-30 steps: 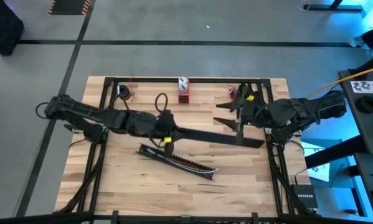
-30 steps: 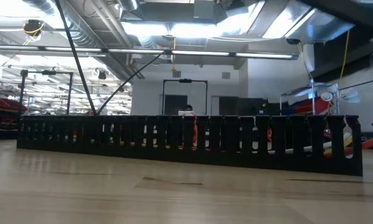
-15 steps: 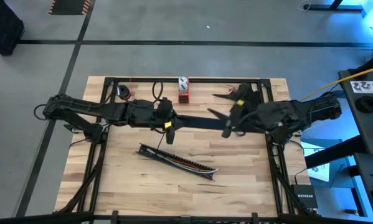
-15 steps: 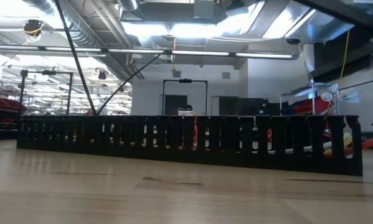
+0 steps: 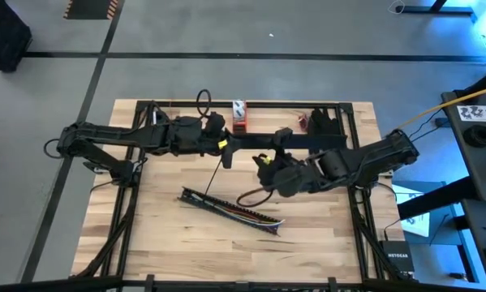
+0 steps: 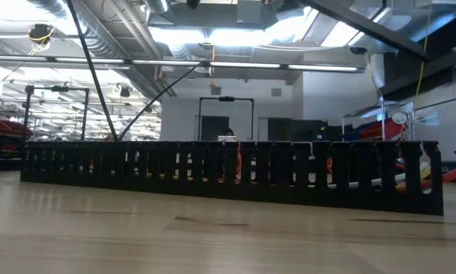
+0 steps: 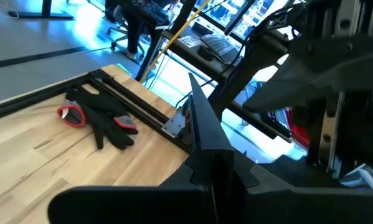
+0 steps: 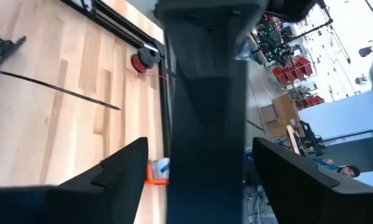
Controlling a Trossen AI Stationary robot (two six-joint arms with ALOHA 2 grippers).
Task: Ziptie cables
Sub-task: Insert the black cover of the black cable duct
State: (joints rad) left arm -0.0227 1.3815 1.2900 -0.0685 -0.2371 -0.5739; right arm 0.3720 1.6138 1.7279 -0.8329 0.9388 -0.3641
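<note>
Cables (image 5: 241, 212) lie apart from both grippers' fingers, apparently untouched.

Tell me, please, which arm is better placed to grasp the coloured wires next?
Probably right: the open right pincer hovers nearer the loose coloured wires, while the left pincer is shut on a thin black strip.

The left gripper (image 5: 226, 146), shut on a thin black strip (image 5: 221, 169), has drawn back toward twelve o'clock, up near the table's far edge. The right gripper (image 5: 263, 160) has swung from the three o'clock side in toward centre, its jaws spreading wider apart.
</note>
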